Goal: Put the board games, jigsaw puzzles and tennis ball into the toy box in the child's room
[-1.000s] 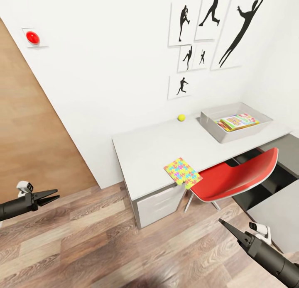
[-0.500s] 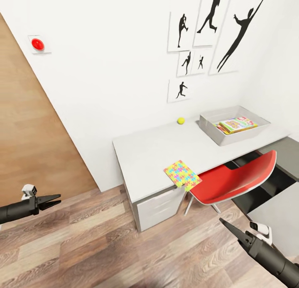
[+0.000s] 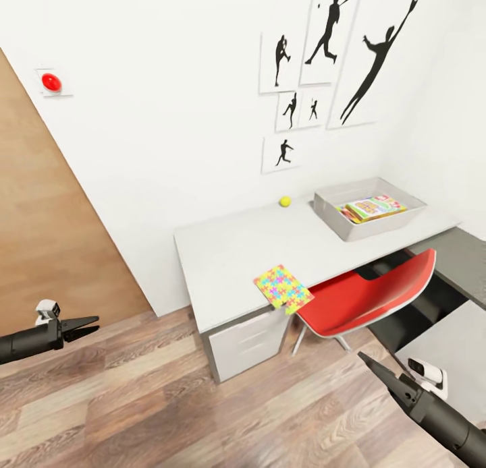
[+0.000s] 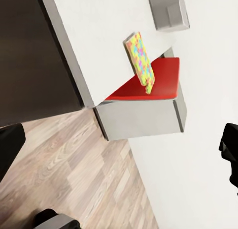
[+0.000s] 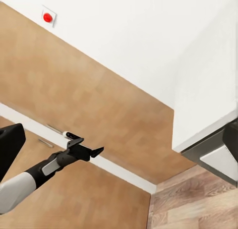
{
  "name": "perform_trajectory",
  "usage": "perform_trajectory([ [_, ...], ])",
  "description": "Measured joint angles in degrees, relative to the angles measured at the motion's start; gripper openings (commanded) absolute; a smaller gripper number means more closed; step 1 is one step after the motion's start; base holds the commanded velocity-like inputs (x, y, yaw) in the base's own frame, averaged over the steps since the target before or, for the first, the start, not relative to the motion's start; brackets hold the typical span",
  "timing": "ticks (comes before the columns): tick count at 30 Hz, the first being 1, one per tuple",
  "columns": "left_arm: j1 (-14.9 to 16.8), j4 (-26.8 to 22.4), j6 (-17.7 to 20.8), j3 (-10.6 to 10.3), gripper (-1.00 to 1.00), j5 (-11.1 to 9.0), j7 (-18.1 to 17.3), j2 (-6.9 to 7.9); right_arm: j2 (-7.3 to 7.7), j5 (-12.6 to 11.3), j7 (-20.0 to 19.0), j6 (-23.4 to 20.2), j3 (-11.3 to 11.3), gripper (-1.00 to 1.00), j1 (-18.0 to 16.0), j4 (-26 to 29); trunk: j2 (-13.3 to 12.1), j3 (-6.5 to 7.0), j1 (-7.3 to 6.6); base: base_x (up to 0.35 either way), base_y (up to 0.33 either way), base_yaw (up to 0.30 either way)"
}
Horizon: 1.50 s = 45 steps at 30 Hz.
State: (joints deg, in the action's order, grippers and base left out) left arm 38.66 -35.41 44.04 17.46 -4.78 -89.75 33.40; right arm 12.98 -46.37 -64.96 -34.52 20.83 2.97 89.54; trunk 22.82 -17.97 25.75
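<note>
Both arms are hanging low over the wood-plank floor [image 3: 169, 400], each cut off at the frame edge; the left gripper [image 3: 86, 325] is showing its jaws wide open and holding nothing, the right gripper [image 3: 378, 371] is wide open too, empty. A red chair [image 3: 364, 294] is sitting tucked under the table [image 3: 229, 252], hiding part of the frame beneath. One jigsaw puzzle [image 3: 283, 288] is lying flat at the near table edge, one corner overhanging, its sides running diagonal to that edge. Farther back, the tennis ball [image 3: 285, 201] is resting near the white wall. The toy box [image 3: 331, 208] is sitting at the far right end, long axis running along the table, with board games [image 3: 372, 207] lying inside, partly hidden by its rim; their count is hard to tell
</note>
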Motion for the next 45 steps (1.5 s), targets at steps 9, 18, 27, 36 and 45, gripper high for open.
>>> perform_trajectory([
  [9,0.0,0.0,0.0,0.0,1.00,0.0,0.0,-0.07,0.00,0.0,-0.2,0.2,0.0,1.00,0.0,-0.1,0.0,0.86,0.00,0.000,-0.044,0.000],
  [18,0.0,0.0,0.0,0.1,1.00,0.0,0.0,-0.03,0.00,0.0,-0.2,0.3,-0.1,1.00,0.0,0.0,0.0,1.72,0.00,0.000,-0.005,0.000],
  [27,0.0,0.0,-0.1,0.1,1.00,0.0,0.0,-0.01,0.02,0.1,-0.2,0.3,0.0,1.00,0.0,0.1,0.0,2.49,0.00,0.000,0.000,0.000],
  [36,0.0,0.0,-0.1,0.1,1.00,0.1,0.0,-0.01,0.09,0.1,-0.1,0.3,0.0,1.00,0.0,0.2,0.0,2.62,0.00,0.000,0.000,0.000],
  [45,0.0,-0.1,-0.1,0.0,1.00,0.0,0.0,-0.01,0.01,0.0,-0.1,0.3,0.0,1.00,0.0,0.2,0.0,2.82,0.00,0.000,0.000,0.000],
])
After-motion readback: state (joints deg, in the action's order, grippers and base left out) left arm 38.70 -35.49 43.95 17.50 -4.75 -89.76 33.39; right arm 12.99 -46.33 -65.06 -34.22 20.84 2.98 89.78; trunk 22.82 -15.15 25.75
